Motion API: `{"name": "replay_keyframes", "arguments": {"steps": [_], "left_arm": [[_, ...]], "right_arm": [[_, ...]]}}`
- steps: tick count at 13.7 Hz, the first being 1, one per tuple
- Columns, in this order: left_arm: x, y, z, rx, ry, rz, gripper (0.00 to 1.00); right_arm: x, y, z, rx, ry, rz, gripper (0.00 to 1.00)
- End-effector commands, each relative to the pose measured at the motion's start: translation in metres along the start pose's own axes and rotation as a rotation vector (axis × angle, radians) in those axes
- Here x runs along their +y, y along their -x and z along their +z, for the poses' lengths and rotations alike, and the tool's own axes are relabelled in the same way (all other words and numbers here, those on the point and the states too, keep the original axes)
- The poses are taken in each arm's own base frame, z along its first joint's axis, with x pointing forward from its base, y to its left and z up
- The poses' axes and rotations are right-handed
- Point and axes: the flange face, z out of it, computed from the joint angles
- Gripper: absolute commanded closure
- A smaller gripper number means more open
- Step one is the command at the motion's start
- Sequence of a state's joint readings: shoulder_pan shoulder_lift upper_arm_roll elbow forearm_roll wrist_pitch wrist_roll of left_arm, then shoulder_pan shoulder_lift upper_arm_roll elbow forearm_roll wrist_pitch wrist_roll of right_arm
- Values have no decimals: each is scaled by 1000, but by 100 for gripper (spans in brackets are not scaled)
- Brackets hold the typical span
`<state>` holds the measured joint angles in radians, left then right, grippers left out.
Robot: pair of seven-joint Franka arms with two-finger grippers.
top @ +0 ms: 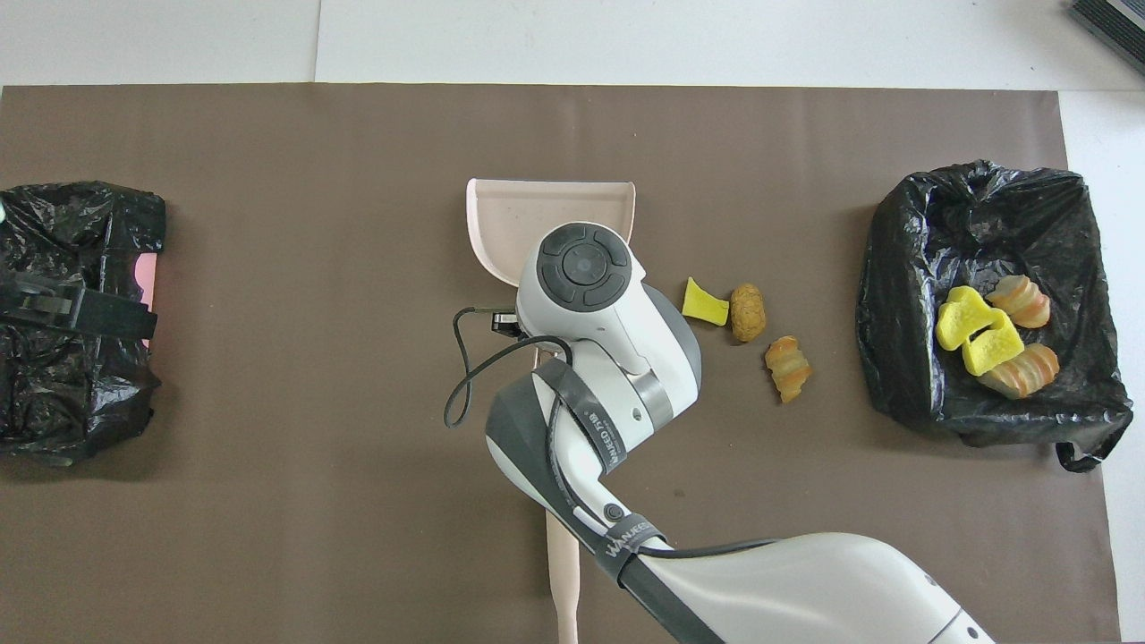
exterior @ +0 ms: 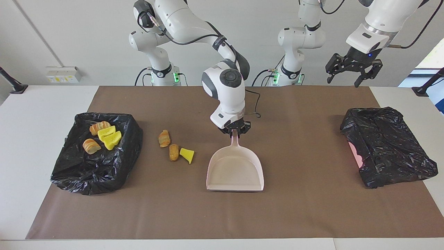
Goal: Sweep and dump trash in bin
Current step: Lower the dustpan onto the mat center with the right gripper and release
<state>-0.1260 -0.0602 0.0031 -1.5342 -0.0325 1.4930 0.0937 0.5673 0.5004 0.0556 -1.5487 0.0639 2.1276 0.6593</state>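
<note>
4 chunks [exterior: 101, 136] in bin [exterior: 114, 172] at right-arm end of mat [exterior: 295, 215]; 3 chunks [exterior: 173, 147] left on mat. Right gripper [exterior: 235, 130] clamped on dustpan [exterior: 235, 170] handle; left gripper [exterior: 353, 71] waits, jaws apart.

White table [exterior: 45, 104] is carrying a brown mat [exterior: 305, 208] covering most of it. Lying on the mat: lined bin [exterior: 100, 166] at the right arm's end, second black bag [exterior: 388, 146] at the left arm's end, three loose foam chunks [exterior: 173, 152] beside the bin, dustpan [exterior: 236, 170] mid-mat, brush [top: 564, 572] at the robots' edge.
</note>
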Motion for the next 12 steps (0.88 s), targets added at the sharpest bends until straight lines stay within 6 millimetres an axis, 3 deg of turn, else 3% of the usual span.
{"name": "replay_keyframes", "arguments": {"steps": [1,2,5,6,7,9,12], "left_arm": [[0,-14,-6,-21,-7,-35,0],[-2,-17,-9,-18,-7,-38,0],[-8,-22,-5,-41,-6,-49,0],[-9,-25,-2,-48,-6,-49,0],[-6,-26,-5,-46,-8,-45,0],[-5,-23,-8,-46,-9,-43,0],[-10,-18,-15,-29,-18,-53,0]], "right_arm": [[0,3,8,-3,-21,18,96],[3,5,11,-11,-16,13,81],[10,13,15,-21,-5,5,69],[10,18,16,-28,2,-2,42],[6,25,10,-32,6,-14,0],[0,33,-8,-19,-3,-19,0],[17,60,-49,-32,9,-20,0]]}}
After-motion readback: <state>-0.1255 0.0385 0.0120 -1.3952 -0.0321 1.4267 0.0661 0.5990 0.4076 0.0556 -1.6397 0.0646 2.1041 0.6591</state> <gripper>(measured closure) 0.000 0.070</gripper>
